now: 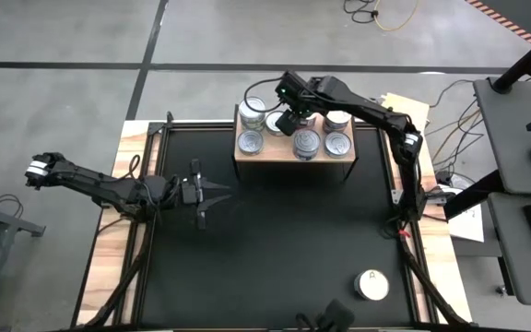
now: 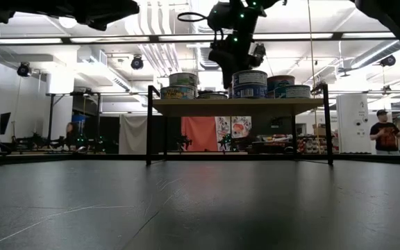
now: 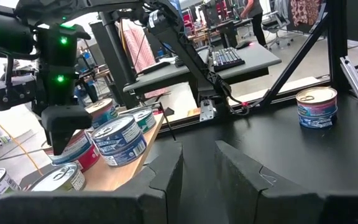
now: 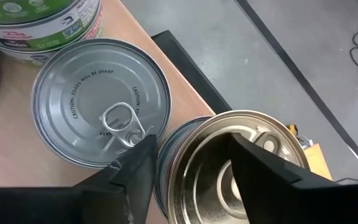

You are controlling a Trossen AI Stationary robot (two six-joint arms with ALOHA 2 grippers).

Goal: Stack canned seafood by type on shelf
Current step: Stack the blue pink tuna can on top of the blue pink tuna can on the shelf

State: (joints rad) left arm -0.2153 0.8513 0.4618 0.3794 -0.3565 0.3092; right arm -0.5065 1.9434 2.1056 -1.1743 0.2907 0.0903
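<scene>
Canned seafood is mostly up on the wooden shelf [image 1: 296,159] already, which sits at the far edge of the black tabletop [image 1: 275,240]. From above I count tins in two rows on the shelf: silver-topped ones along its near edge [image 1: 251,142] [image 1: 338,144], a taller stack between them [image 1: 306,143], and more behind. One tin is not on the shelf at all: a white-topped can [image 1: 371,285] sits well away from it, near the table's front right corner.

The right gripper [image 1: 289,118] hangs over the back row of the shelf, just behind the middle stack. Its wrist camera looks straight down past the fingers [image 4: 135,163] at a gold-rimmed tin [image 4: 229,162] right beneath them, just beside a silver pull-ring tin [image 4: 101,102]. The jaws are spread apart, one finger over that gold-rimmed tin's top and the other outside it, and I can't tell whether they actually touch it. Doesn't look like it's gripping anything.

The left gripper [image 1: 201,195] is parked over the tabletop, left of the shelf and nearer the front, fingers only slightly apart with nothing between them.
</scene>
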